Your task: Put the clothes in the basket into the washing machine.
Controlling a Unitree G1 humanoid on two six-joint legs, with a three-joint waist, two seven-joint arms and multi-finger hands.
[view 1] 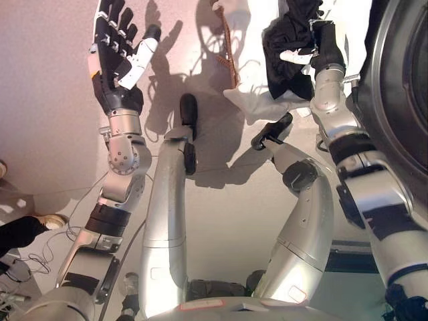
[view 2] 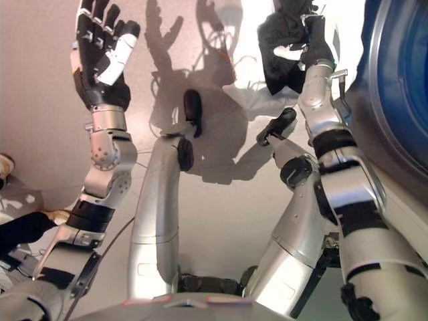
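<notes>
Laundry work hinges on the right hand (view 1: 319, 50), fingers curled round the crumpled black garment (view 1: 286, 47) beside the round washing machine door (view 1: 394, 87), holding firm; left hand (view 1: 119, 50) spread, idle.

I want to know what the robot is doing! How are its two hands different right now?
The left hand is open with fingers spread, holding nothing; the right hand is curled round a black cloth. The left hand is out over bare floor, while the right hand is close beside the washing machine. Both hands are dark with some white on the fingers, and both are raised.
</notes>
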